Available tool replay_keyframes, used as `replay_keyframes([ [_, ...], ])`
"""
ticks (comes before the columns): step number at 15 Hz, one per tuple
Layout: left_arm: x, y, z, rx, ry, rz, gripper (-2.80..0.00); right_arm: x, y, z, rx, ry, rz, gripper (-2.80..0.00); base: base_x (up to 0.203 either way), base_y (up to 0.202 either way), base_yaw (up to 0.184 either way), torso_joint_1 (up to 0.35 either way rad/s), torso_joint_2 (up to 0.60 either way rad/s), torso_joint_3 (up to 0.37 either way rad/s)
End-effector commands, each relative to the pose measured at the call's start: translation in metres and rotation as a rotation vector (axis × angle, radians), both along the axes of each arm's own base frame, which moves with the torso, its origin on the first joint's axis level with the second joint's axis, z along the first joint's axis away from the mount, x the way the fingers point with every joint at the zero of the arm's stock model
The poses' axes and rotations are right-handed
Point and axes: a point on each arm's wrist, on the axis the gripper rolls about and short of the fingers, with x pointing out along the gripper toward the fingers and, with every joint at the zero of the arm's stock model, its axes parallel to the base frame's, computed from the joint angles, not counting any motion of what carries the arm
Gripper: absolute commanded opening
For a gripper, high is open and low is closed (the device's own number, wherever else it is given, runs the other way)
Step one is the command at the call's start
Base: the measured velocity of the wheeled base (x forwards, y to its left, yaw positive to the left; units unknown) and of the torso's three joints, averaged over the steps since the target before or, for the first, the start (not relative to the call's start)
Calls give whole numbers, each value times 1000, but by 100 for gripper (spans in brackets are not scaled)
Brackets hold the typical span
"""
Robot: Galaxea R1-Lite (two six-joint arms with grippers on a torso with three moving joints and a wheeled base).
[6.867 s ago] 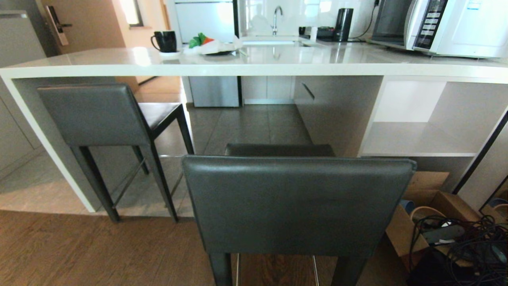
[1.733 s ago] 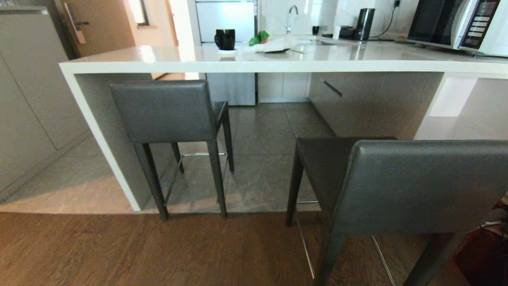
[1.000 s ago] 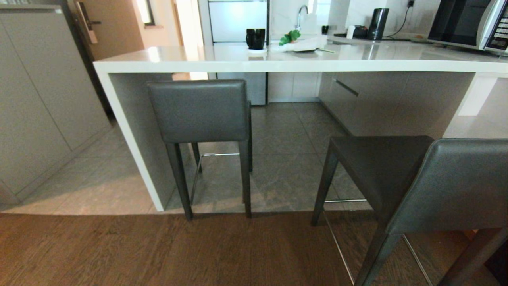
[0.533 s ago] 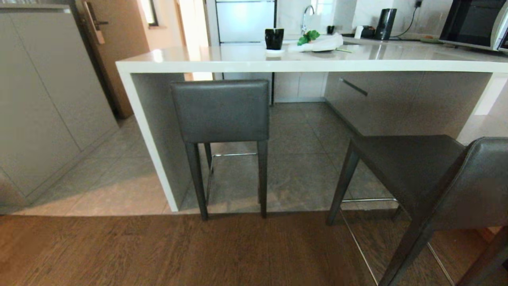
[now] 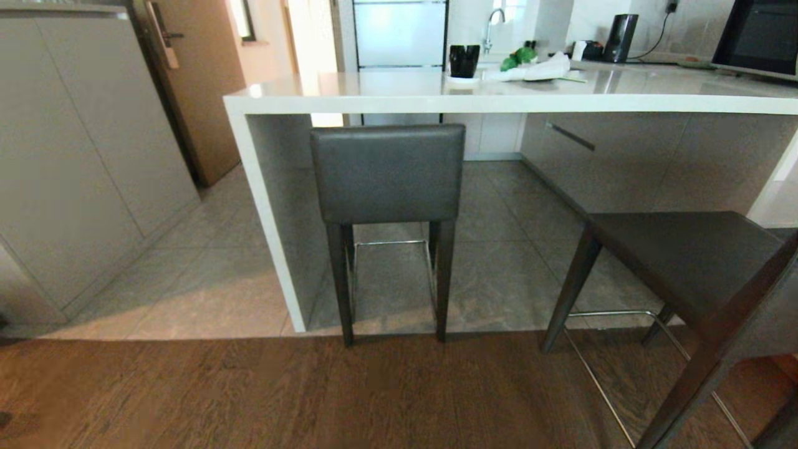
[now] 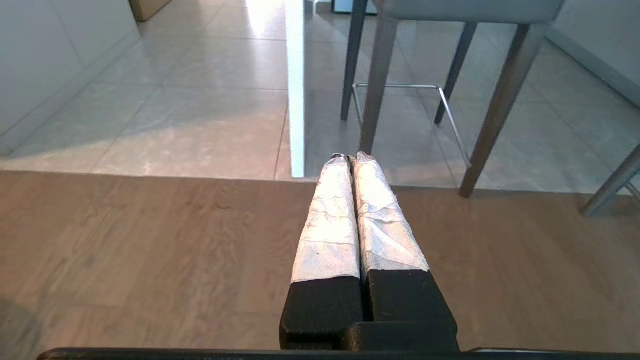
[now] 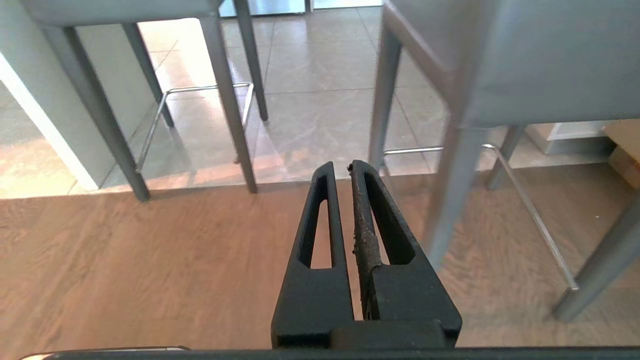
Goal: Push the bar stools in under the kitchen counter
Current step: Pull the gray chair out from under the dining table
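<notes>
Stool one (image 5: 388, 174) is seen tucked under the worktop (image 5: 511, 100), beside its side panel (image 5: 268, 218). Stool two (image 5: 679, 262) is seen pulled out on the wooden floor (image 5: 249, 393). Left hand (image 6: 350, 159) and right hand (image 7: 341, 167) are shown closed, empty, above the floor.

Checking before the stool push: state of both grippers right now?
Left gripper: shut, holding nothing, over the wood floor.
Right gripper: shut, holding nothing, short of the stools.
</notes>
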Motion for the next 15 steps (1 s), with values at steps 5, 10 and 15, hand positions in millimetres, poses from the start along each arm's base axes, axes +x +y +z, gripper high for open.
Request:
replay_keyframes([
  [5, 0, 0, -1, 0, 5, 0, -280, 0, 0, 0, 0, 0, 0, -280, 0, 18, 0, 0, 0, 0],
  [10, 0, 0, -1, 0, 2, 0, -280, 0, 0, 0, 0, 0, 0, -280, 99, 0, 0, 2, 2, 2],
  [15, 0, 0, -1, 0, 5, 0, -280, 0, 0, 0, 0, 0, 0, -280, 195, 0, 3, 3, 2, 2],
])
